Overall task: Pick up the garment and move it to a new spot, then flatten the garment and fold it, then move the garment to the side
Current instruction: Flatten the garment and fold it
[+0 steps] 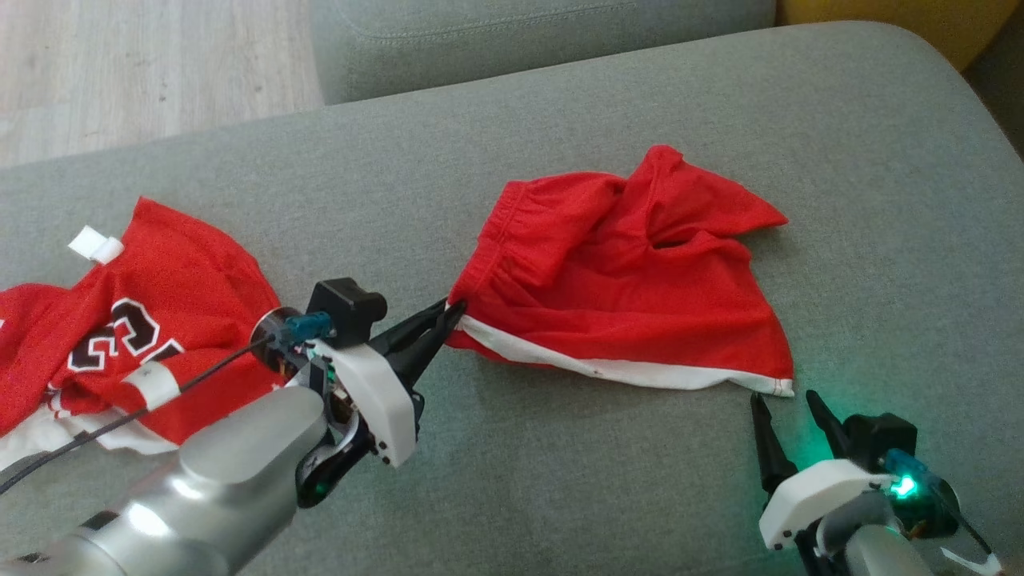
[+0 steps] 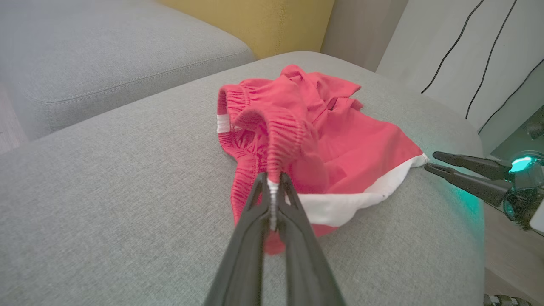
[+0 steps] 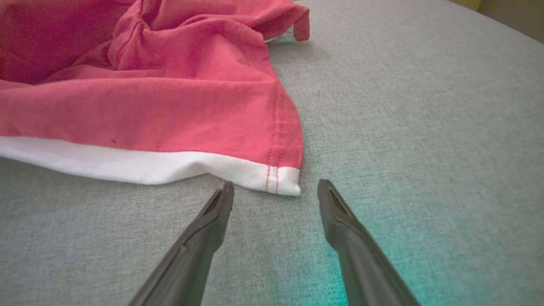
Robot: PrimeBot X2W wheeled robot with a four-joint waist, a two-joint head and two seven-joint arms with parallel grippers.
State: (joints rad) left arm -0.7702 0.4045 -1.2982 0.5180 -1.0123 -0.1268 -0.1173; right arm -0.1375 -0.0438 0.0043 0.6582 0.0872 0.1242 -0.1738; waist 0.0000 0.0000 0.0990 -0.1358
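Note:
The garment [image 1: 632,280] is a pair of red shorts with a white side stripe and an elastic waistband, lying rumpled on the grey sofa cushion [image 1: 560,480]. My left gripper [image 1: 452,310] is shut on the waistband's near corner, where the white stripe ends; in the left wrist view the pinched waistband [image 2: 272,170] rises into a ridge between the closed fingers of my left gripper [image 2: 273,180]. My right gripper [image 1: 784,396] stands open just short of the garment's white hem corner [image 3: 282,182], with the corner lying a little past the gap of my right gripper [image 3: 275,187], untouched.
A second red garment [image 1: 136,320] with black-and-white lettering lies bunched at the cushion's left. Another grey cushion [image 1: 520,40] sits behind, with wood floor [image 1: 144,64] at the far left. The cushion's rounded right edge [image 1: 984,160] drops off near my right arm.

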